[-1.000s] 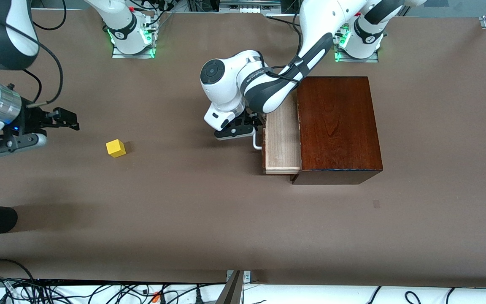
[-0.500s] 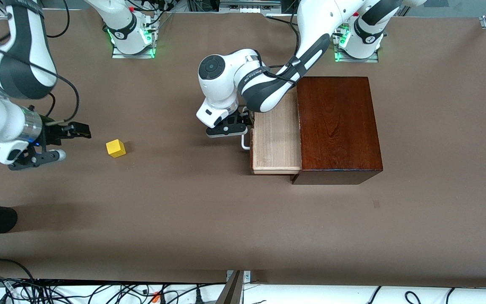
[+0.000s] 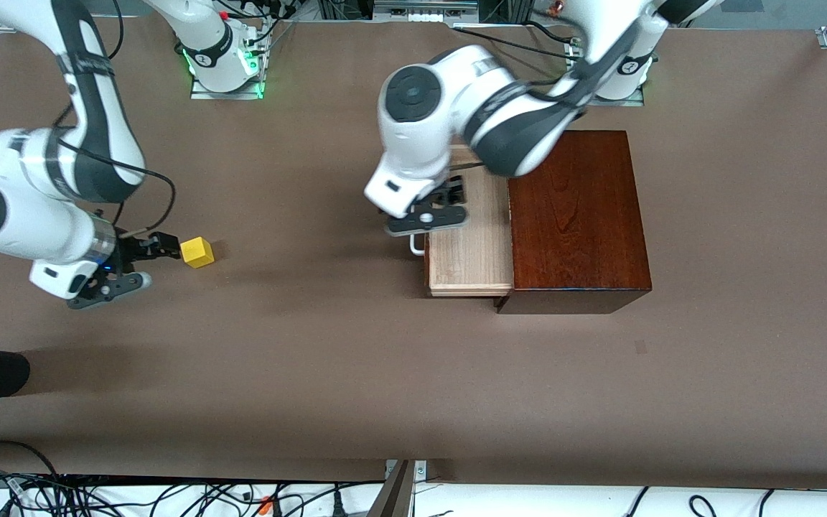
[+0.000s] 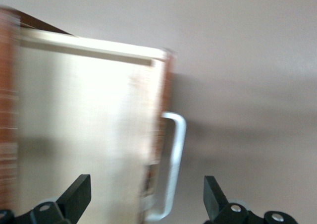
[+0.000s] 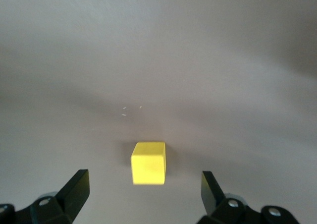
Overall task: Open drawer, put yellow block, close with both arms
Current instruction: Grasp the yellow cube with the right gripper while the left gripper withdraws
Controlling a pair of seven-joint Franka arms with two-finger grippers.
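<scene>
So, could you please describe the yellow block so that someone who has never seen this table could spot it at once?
Start from the dark wooden box with its drawer pulled out, then look along the brown table toward the right arm's end. The block sits alone there, just in front of the open right claw. It is the only bright yellow thing, a small cube.

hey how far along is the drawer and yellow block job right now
Done: the drawer is pulled out of the box, and the open left tool is up over its handle. In hand: the open right tool is lined up on the yellow block, which sits ungrasped on the table. Left: grasp it, drop it in, close.
</scene>
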